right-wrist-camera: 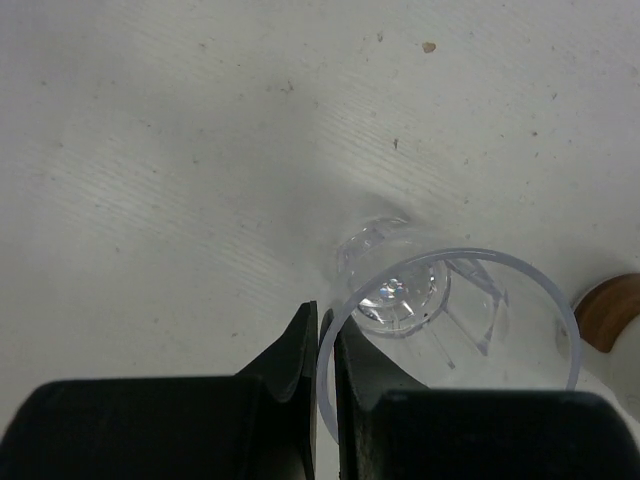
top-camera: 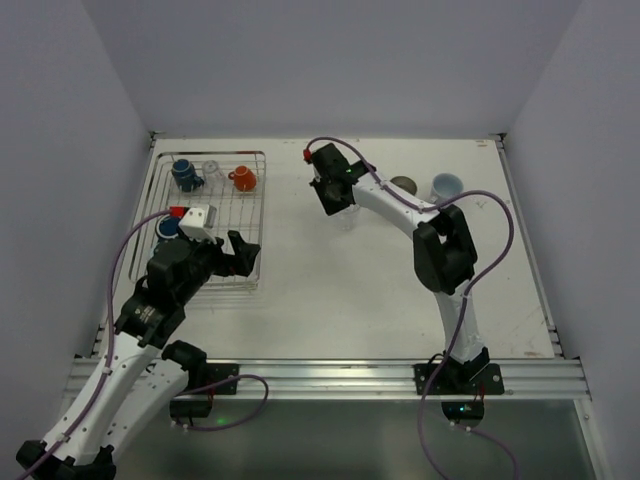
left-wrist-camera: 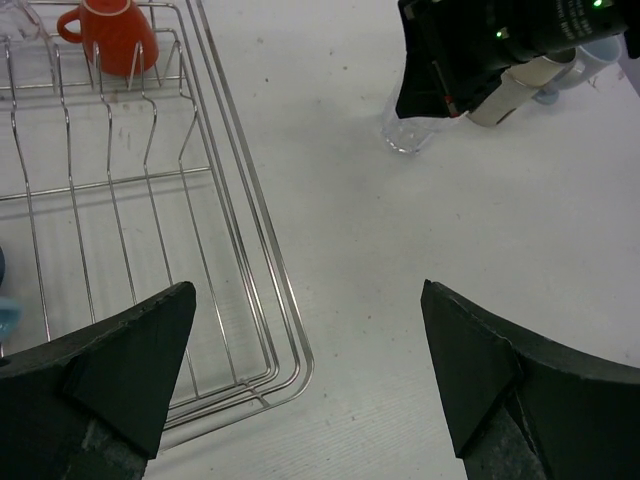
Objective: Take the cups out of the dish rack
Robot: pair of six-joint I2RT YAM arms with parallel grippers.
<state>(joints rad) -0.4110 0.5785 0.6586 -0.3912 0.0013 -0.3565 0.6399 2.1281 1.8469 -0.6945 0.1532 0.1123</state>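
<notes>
Left jaws: spread wide and holding nothing. The two dark fingers (left-wrist-camera: 125, 375) hang at the near right corner of the dish rack (top-camera: 263, 205), one over the rack's wires and the other over bare desk (top-camera: 330, 290) just outside it.
Right jaws: closed on the wall of a clear glass (right-wrist-camera: 450, 330), well to the right of the rack. One finger (right-wrist-camera: 290, 350) presses the outside of the rim and the other sits inside it.
Held glass, attitude: upright, mouth up, long axis vertical. It is outside the rack, about level with the rack's middle. Whether its base touches the desk cannot be told.
Dish rack, attitude: flat on the desk, long axis running near to far.
Cups in the rack: an orange mug (top-camera: 243, 178) sits at the far right corner, its handle turned toward a second clear glass (top-camera: 212, 168) by the far rail. A dark blue mug (top-camera: 184, 175) sits at the far left corner. Another blue cup (top-camera: 167, 229) lies along the left side, partly hidden by the left wrist.
Cups outside the rack: a grey-brown cup (top-camera: 404, 185) and a light blue cup (top-camera: 446, 185) stand close together, mouths up, farther right of the rack than the held glass.
Markings: a red-and-white block (top-camera: 195, 215) rides on the left wrist, and any lettering on it is too small to read.
</notes>
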